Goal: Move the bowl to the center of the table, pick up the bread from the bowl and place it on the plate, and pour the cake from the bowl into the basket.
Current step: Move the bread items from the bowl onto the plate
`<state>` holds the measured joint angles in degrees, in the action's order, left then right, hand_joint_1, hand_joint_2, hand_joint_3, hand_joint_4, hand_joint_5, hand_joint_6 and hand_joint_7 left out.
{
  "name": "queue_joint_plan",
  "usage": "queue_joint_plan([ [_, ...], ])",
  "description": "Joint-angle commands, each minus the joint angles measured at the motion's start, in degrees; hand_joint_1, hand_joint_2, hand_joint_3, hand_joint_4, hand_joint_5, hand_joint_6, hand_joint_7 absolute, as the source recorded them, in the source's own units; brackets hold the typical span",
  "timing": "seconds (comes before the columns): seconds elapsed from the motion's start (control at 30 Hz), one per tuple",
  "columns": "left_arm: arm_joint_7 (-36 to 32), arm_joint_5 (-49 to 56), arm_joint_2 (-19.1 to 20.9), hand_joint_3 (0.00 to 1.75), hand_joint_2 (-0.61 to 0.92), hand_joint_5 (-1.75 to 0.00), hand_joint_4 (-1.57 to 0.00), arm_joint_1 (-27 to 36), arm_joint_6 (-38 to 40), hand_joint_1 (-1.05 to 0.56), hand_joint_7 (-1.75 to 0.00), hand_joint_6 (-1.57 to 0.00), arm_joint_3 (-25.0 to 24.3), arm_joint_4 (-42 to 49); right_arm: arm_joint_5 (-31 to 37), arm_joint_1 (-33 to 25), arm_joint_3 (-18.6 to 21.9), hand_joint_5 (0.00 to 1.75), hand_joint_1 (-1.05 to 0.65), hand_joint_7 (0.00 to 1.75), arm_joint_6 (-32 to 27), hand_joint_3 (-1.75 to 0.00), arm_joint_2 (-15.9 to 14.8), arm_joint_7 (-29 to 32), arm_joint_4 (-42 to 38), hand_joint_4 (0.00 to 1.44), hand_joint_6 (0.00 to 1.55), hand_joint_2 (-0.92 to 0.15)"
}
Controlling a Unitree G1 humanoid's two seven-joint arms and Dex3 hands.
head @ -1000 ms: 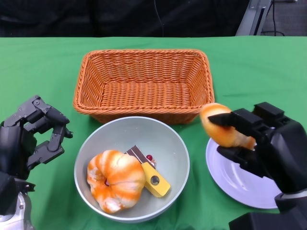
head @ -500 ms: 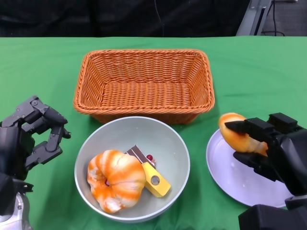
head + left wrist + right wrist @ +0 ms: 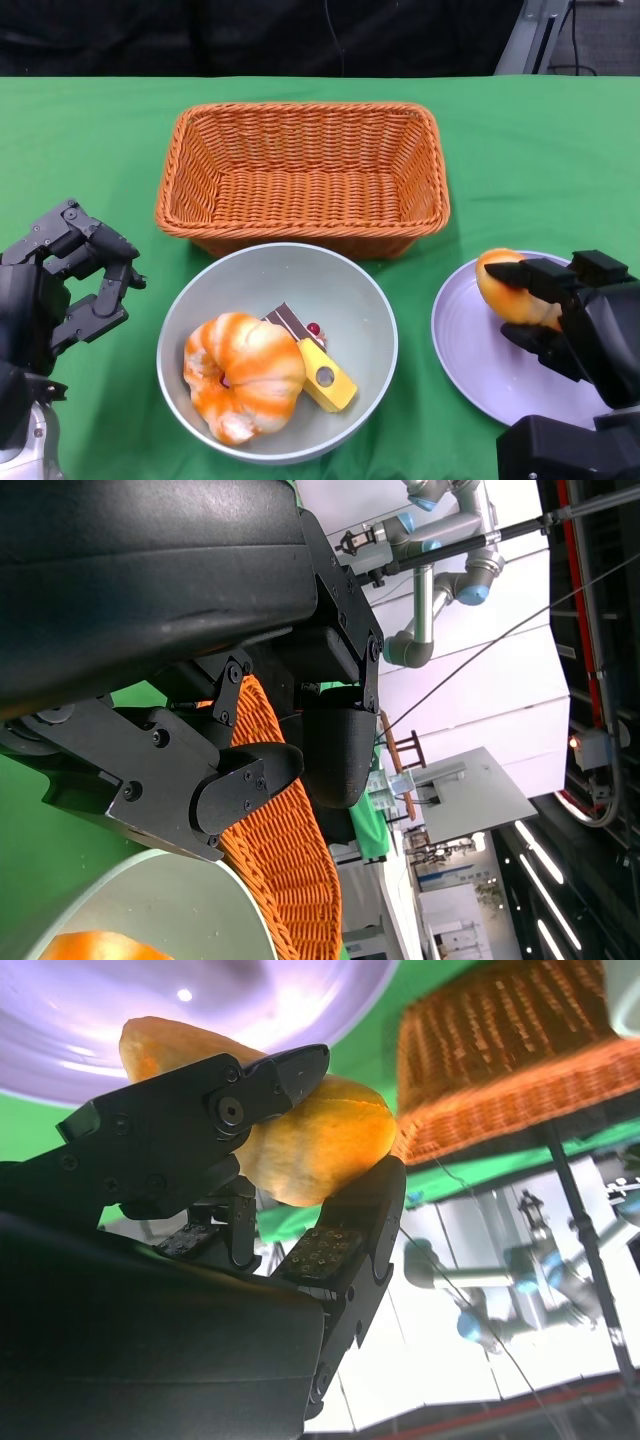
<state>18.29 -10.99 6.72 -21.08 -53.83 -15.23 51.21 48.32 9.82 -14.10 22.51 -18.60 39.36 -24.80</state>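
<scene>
My right hand grips a golden bread roll just above the light purple plate at the table's right. The right wrist view shows the bread clamped between the fingers, with the plate close behind it. The pale green bowl sits front and centre, holding an orange-and-white swirled pastry and a yellow cake slice. My left hand hovers empty to the left of the bowl, its fingers nearly shut. The woven basket stands behind the bowl.
The green cloth covers the whole table. The basket's near wall almost touches the bowl's far rim. In the left wrist view the basket and the bowl's rim show past my fingers. Room fixtures appear beyond the table.
My right hand has carried the bread rightward and down, from beside the basket's corner to just over the plate. The left hand has barely moved.
</scene>
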Motion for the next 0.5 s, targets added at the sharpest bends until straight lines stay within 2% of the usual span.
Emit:
queue_joint_plan([
  [0.03,0.17,-0.61,1.21,0.9,0.68,-1.55,-0.76,0.73,0.44,-0.08,-1.4,-0.75,-0.11,-0.67,-0.37,2.17,-0.31,1.17,-0.1,0.35,-0.95,-0.01,-0.09,2.13,-3.39,0.88,1.11,-0.87],
  [0.5,0.46,-1.05,0.92,0.88,0.69,-1.55,-0.77,1.03,1.14,-0.08,-1.4,-0.75,-0.12,-1.29,-2.0,4.64,-2.45,1.18,-0.1,0.29,-1.5,-0.01,0.17,3.15,-9.81,0.86,1.11,-0.88],
])
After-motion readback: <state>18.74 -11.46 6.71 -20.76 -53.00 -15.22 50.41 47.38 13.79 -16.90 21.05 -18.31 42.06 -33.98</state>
